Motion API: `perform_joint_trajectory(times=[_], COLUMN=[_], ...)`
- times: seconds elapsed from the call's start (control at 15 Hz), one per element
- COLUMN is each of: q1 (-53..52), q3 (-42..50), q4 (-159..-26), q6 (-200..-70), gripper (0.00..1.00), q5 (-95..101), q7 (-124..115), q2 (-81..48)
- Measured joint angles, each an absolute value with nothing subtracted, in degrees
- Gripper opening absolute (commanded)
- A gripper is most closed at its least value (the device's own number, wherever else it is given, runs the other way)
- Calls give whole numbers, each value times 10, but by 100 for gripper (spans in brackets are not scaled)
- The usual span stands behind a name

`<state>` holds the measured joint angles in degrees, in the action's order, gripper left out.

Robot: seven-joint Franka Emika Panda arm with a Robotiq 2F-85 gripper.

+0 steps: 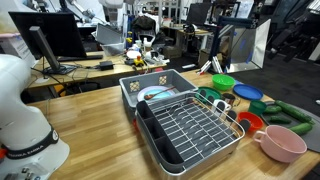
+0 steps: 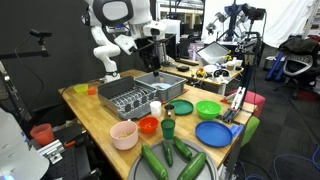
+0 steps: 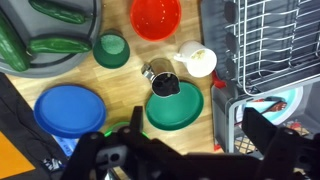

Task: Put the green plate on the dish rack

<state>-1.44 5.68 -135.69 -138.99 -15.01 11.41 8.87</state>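
Note:
The green plate (image 3: 180, 110) lies flat on the wooden table beside the dish rack (image 3: 285, 40). A dark metal cup (image 3: 163, 80) stands at the plate's edge. The plate also shows in both exterior views (image 1: 208, 96) (image 2: 181, 107), as does the wire rack in its dark tray (image 1: 195, 125) (image 2: 128, 97). My gripper (image 3: 180, 150) is open and empty, high above the plate and the near edge of the rack. In an exterior view it hangs above the table's far side (image 2: 152, 40).
Around the plate are a lime-green bowl (image 2: 208, 109), a blue plate (image 3: 70, 108), a red bowl (image 3: 156, 15), a teal cup (image 3: 112, 50) and a white cup (image 3: 198, 62). A grey tub (image 1: 155, 85) stands behind the rack. Cucumbers (image 3: 55, 45) lie on a grey dish.

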Motion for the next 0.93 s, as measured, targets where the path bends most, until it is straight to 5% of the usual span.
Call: perform_joint_trajectory(times=[0.4, 0.93], q1=[-16, -15], q3=[53, 53], q4=[-1253, -1248], q6=[-1384, -1371], gripper=[100, 100], q5=[-235, -235], q7=[191, 191], q2=[-50, -49])
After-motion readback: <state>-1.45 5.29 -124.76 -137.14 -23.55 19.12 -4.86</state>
